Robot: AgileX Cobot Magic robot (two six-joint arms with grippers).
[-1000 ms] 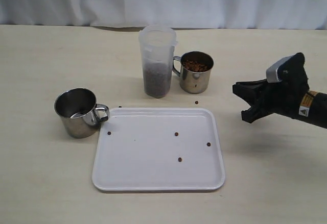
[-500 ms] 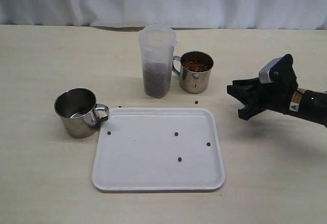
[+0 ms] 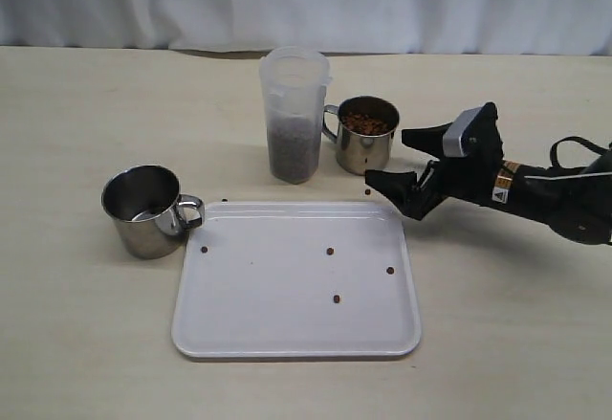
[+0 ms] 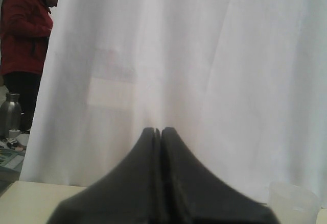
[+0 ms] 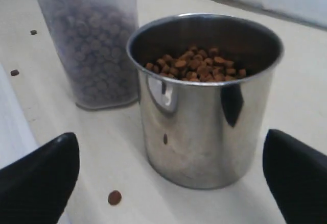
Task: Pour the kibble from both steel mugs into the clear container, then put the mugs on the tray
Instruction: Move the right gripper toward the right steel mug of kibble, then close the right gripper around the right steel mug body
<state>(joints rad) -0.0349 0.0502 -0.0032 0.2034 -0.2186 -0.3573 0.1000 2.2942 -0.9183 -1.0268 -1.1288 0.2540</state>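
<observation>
Spread wide and empty, the right arm's black fingers (image 5: pixel 38 180) face the short shiny stainless-steel mug (image 5: pixel 204 127) just ahead of their tips, rigid, slick and probably weighty with reddish-brown kibble pellets (image 5: pixel 196 66), best squeezed mid-wall, with the tall translucent plastic container (image 5: pixel 87 45) beyond.

The table (image 3: pixel 86 104) is a flat, pale beige surface. Items resting directly on it:
- Full steel mug (image 3: pixel 366 143): directly in front of the right gripper (image 3: pixel 390 159) jaws, apart from both.
- Clear container (image 3: pixel 294 128): just past that mug.
- Tray (image 3: pixel 287 334): near the jaws, to one side.
- Empty steel mug (image 3: pixel 143 211): well apart from the jaws, beyond the tray.
- One loose pellet (image 3: pixel 367 191): just beside the nearer jaw tip.
</observation>
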